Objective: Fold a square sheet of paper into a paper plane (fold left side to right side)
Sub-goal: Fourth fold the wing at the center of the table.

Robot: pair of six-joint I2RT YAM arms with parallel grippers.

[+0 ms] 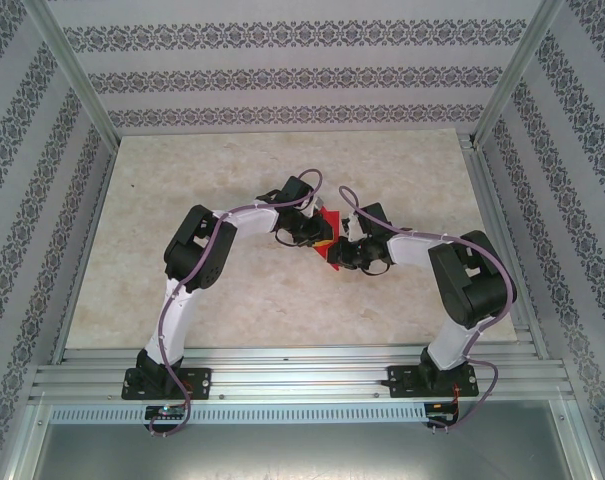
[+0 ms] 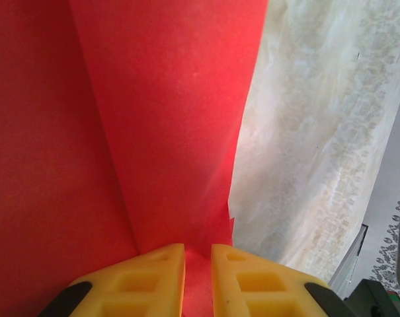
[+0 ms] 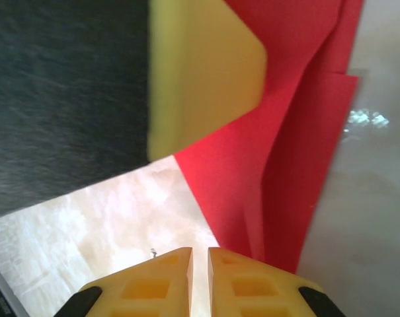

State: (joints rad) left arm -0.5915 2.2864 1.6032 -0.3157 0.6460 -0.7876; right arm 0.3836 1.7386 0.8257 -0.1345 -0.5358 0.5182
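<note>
Mid-desk (image 1: 182, 200), the sheet of paper (image 1: 329, 228) lies part-folded. My left end effector (image 2: 198, 264), fingers nearly together, is on it (no pinch, I reckon). My right end effector (image 3: 200, 264), equally narrow, is beside its edge. Next: press that crease flat.

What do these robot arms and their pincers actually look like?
The left arm and right arm have white links between chunky black joints, black bases and a lilac cable looping along each. The left gripper and right gripper each end in two yellow wedge-shaped fingers with square recesses.
</note>
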